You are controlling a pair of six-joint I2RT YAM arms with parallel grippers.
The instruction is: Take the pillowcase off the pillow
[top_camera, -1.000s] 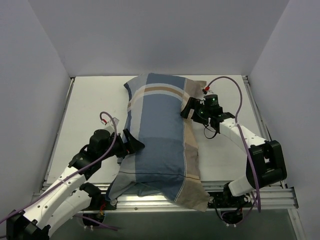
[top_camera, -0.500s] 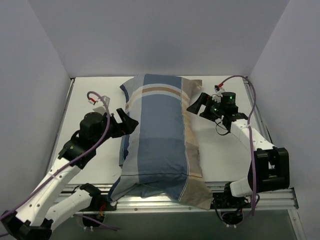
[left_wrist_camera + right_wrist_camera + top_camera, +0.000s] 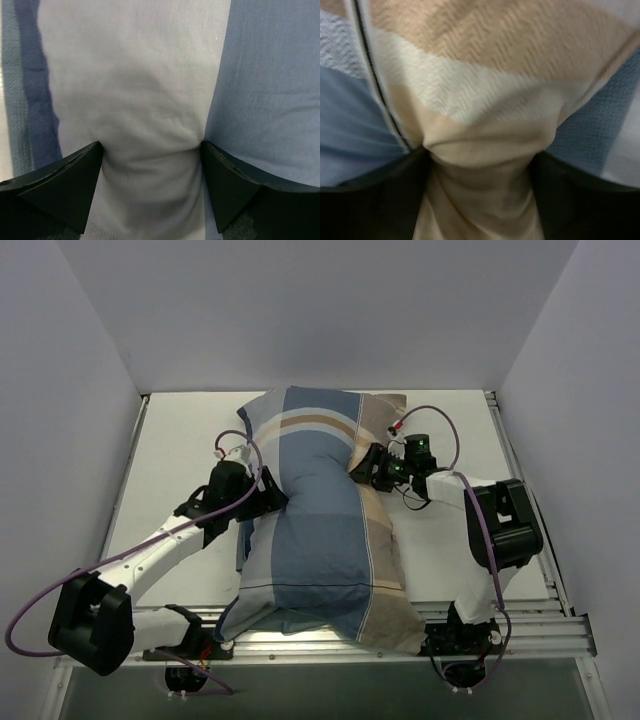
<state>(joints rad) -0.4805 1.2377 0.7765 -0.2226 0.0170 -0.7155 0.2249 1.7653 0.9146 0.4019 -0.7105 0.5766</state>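
The pillowcase [image 3: 320,510], blue with tan blocks and white stripes, lies lengthwise down the middle of the table [image 3: 180,440], its near end hanging over the front edge. The pillow is hidden inside it. My left gripper [image 3: 270,495] presses into its left side. In the left wrist view [image 3: 151,150] the jaws stand apart with a pale band of pillowcase [image 3: 140,100] bulging between them. My right gripper [image 3: 360,468] presses into the right side. In the right wrist view [image 3: 480,155] the jaws stand apart with a tan fold of pillowcase [image 3: 485,130] between them. The pillowcase is pinched narrow between the grippers.
White walls close in the table on the left, back and right. A metal rail [image 3: 500,625] runs along the front edge by the arm bases. Purple cables loop over both arms.
Both grippers have moved inward from beside the pillowcase and now press into its two sides. The pillowcase has narrowed at its middle between them.
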